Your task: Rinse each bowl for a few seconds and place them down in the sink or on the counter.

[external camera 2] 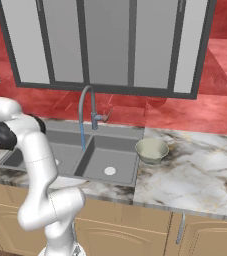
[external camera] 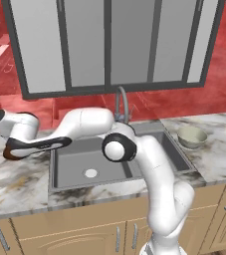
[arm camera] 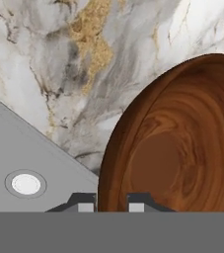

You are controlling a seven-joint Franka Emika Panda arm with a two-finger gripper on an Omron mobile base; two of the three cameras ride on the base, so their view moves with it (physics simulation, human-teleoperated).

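Note:
The glossy reddish-brown bowl (arm camera: 182, 143) is tilted on edge over the marble counter (arm camera: 44, 59), just left of the sink (arm camera: 15, 148). My gripper (arm camera: 111, 202) is shut on its rim, one fingertip on either side. In the left base view the arm reaches far left, and the brown bowl (external camera: 10, 152) shows under the hand beside the sink (external camera: 74, 172). The pale greenish-beige bowl (external camera: 192, 137) stands upright on the counter right of the sink, also seen as the pale bowl (external camera 2: 151, 150) from the right base.
The curved grey faucet (external camera 2: 87, 107) rises behind the sink (external camera 2: 92, 167), and a thin blue stream falls from its spout. A dark-framed window spans the red wall above. Wooden cabinets (external camera: 74, 234) run under the counter (external camera: 15, 184).

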